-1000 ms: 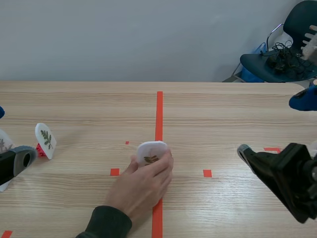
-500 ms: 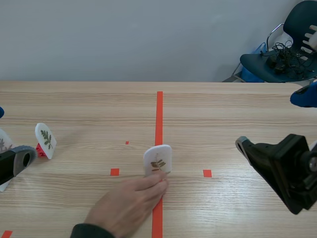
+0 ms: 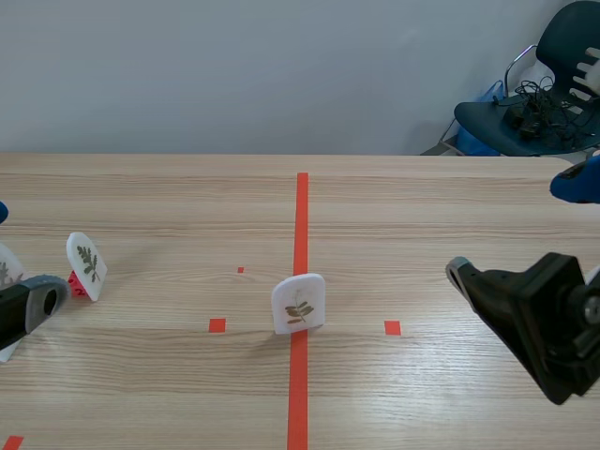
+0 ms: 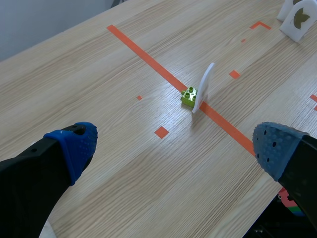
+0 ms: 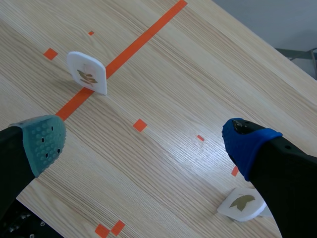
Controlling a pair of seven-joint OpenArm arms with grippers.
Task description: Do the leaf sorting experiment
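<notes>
No legible words, numbers or brand marks in any view, white card [image 3: 299, 304] standing mid-desk [image 3: 422, 216] showing only a leaf picture, second card [image 3: 85, 265] off to the left likewise bearing a leaf alone

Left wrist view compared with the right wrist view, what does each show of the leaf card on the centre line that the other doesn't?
Only the left wrist view shows the green brick that props the leaf card, which is seen edge-on there. Only the right wrist view shows the card's front with its leaf print. Both show the card standing upright on the orange tape line. In each, the view's own claw is open: the left claw and the right claw.
</notes>
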